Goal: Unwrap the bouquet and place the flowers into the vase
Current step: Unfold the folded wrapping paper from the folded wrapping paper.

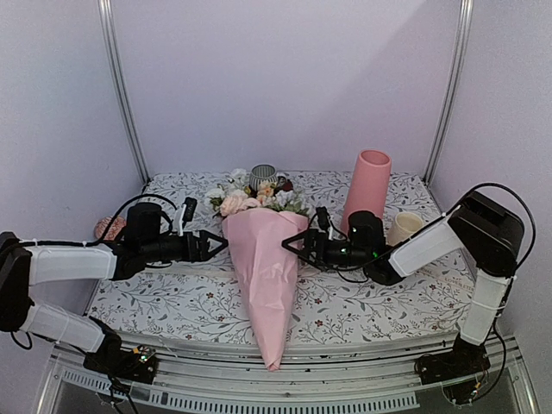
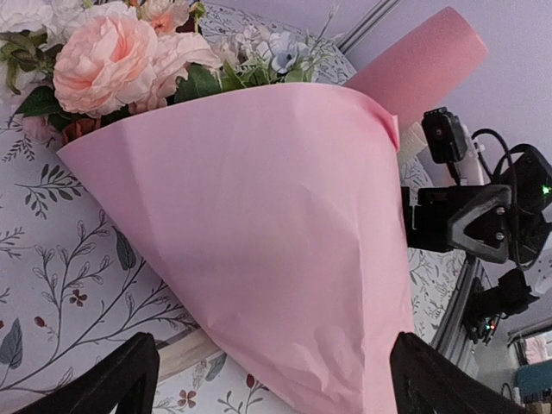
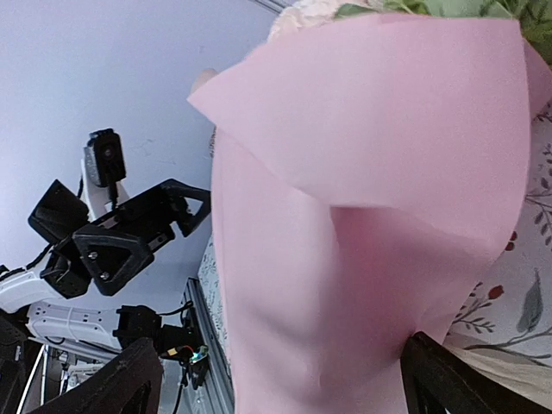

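Beside bouquet (image 1: 263,259) | left end effector (image 1: 219,245) level, spread | right end effector (image 1: 290,247) level, spread

- left arm (image 1: 69,263), white-clad links with black joints: enters at the lower left of the overhead frame, elbow folded at the left edge, forearm level and reaching toward centre.
- left gripper (image 1: 217,246), black, two-fingered: jaws spread wide, tips pointing right, just left of frame centre.
- right arm (image 1: 431,243), same white and black build: rises at the lower right, bends at a black elbow near the right edge, forearm sloping down-left.
- right gripper (image 1: 291,246), black, two-fingered: jaws spread wide, tips pointing left, facing the left gripper, apart from it.
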Controlling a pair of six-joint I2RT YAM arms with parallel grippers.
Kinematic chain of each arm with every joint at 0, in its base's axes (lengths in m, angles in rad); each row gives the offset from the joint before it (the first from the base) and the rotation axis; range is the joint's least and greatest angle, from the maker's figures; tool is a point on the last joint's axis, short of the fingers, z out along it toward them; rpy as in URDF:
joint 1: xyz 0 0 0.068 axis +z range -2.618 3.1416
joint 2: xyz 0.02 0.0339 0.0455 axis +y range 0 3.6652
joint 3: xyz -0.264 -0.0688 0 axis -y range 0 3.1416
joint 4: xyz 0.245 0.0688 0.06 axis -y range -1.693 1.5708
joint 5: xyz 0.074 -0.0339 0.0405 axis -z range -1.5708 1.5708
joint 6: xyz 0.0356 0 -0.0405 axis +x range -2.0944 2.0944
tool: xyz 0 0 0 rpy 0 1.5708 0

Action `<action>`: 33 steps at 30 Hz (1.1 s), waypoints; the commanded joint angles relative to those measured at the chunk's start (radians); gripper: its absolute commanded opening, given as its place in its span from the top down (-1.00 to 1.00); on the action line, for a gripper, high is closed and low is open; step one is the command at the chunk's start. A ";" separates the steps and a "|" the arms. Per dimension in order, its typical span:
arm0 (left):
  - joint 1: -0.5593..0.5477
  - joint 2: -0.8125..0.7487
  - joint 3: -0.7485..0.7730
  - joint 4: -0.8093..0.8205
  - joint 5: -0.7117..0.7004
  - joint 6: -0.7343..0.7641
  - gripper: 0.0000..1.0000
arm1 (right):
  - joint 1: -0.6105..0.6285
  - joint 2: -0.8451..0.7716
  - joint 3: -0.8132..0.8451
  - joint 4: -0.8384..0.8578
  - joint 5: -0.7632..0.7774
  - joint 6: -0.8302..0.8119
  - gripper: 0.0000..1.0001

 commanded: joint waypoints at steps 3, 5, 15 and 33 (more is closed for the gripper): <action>-0.011 -0.010 -0.001 -0.003 -0.002 0.011 -0.92 | 0.055 -0.115 0.034 0.002 0.002 -0.024 -0.98; -0.011 -0.010 -0.004 0.000 0.001 0.009 -0.91 | 0.065 -0.134 0.039 -0.020 0.011 -0.040 -0.98; -0.026 -0.027 -0.009 -0.002 -0.006 0.005 -0.92 | 0.076 -0.170 0.058 -0.087 -0.005 -0.104 -0.97; -0.033 -0.236 -0.068 -0.202 -0.194 0.010 -0.96 | 0.065 -0.537 -0.065 -0.605 0.539 -0.340 -0.97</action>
